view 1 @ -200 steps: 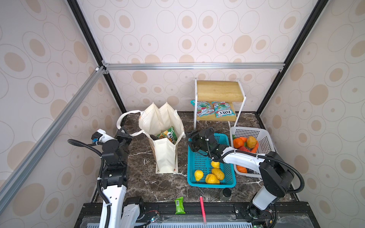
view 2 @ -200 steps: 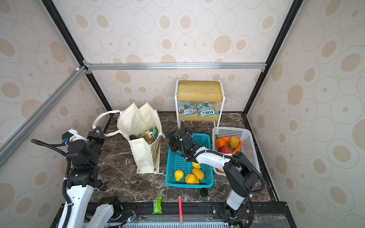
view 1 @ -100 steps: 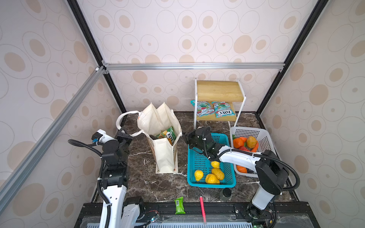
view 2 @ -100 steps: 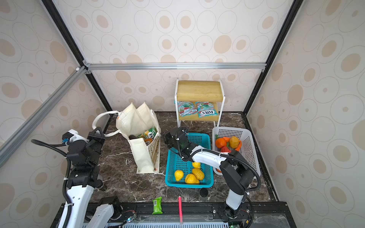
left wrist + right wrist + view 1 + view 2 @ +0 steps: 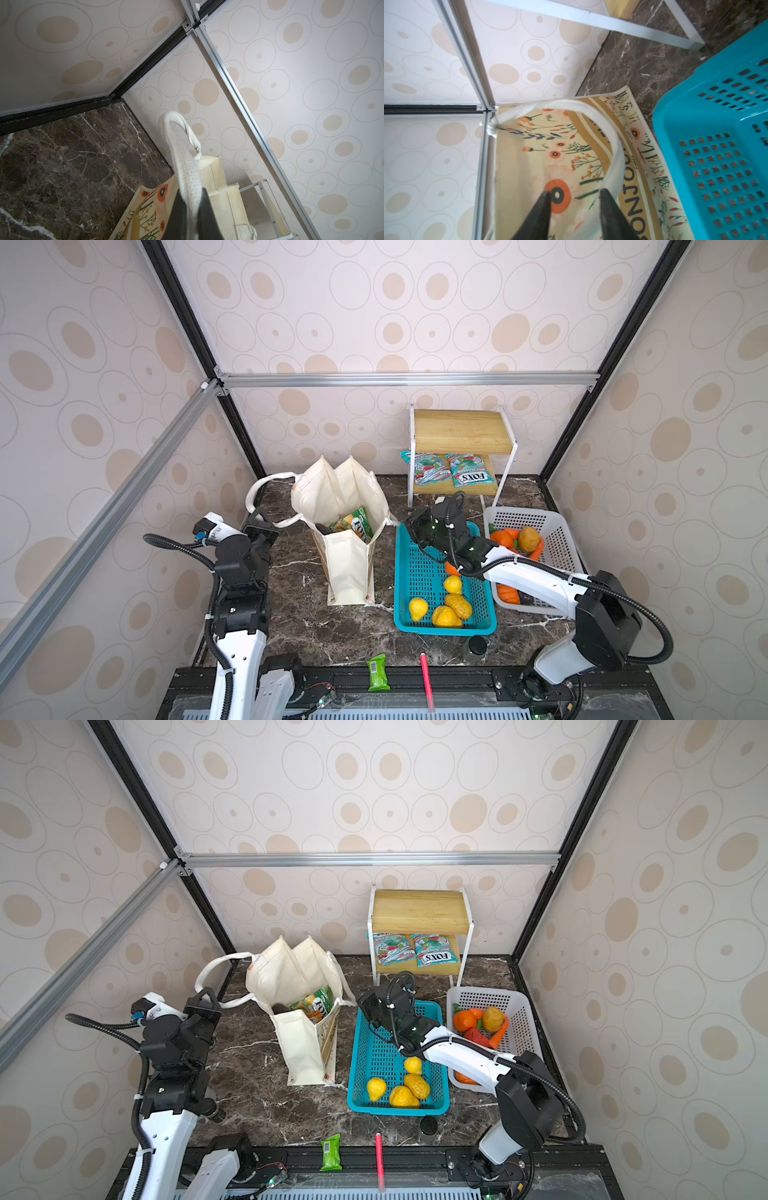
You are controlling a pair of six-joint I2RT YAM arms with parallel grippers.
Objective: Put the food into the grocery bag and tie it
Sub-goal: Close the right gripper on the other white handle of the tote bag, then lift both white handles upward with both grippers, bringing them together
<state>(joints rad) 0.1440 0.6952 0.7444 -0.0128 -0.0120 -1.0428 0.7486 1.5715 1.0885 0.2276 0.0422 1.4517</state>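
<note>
Grocery bag [image 5: 351, 572] upright on marble table [image 5: 299, 580], mouth open, between my left arm and blue basket [image 5: 400, 572] in both top views. Fox's packets [image 5: 353, 524] inside bag. My left gripper [image 5: 190, 199] clamped on white strap handle [image 5: 182, 162]. My right gripper [image 5: 574, 195] at bag's printed side, jaws apart, second strap [image 5: 604, 128] hanging between them against one finger. Lemons [image 5: 453, 585] in blue basket.

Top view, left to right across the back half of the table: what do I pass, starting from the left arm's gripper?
left gripper → grocery bag → blue basket → white basket
</note>
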